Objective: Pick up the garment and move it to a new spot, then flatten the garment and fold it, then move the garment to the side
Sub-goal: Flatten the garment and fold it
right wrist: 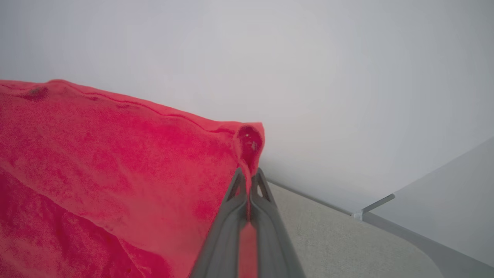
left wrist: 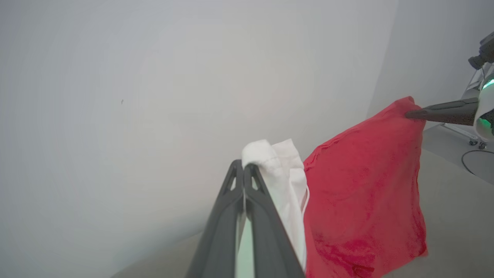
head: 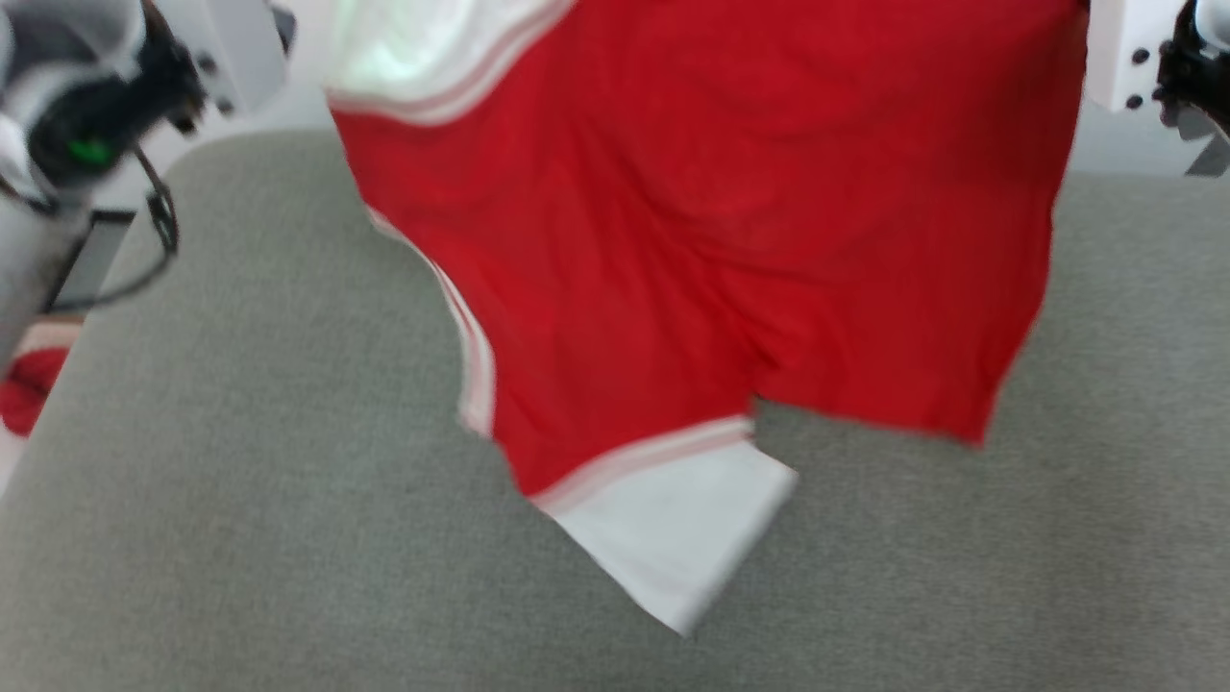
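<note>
I had the red jersey-style T-shirt with white short sleeves (head: 692, 240) hanging in the air between both arms, over the grey felt-like table top (head: 240, 500). The left gripper (left wrist: 244, 169) had its two dark fingers pressed together on a bunch of white sleeve fabric at their tips. The right gripper (right wrist: 249, 173) was likewise pinched on a red corner of the shirt, with cloth running down between its fingers. The held edge ran fairly taut from one set of fingertips to the other, so as carried the garment's long axis lay side to side between the grippers. From each gripper the body of the shirt fell away below and inward, toward the other gripper. The free white sleeve (head: 673, 538) hung lowest, below and between the two, pointing down at the table; I could not tell whether its tip touched. No lettering showed on the side facing me. Neither arm was nearer, since both shared the load. To lay it at a new spot, I reckoned both would have to lower together, hanging end first
</note>
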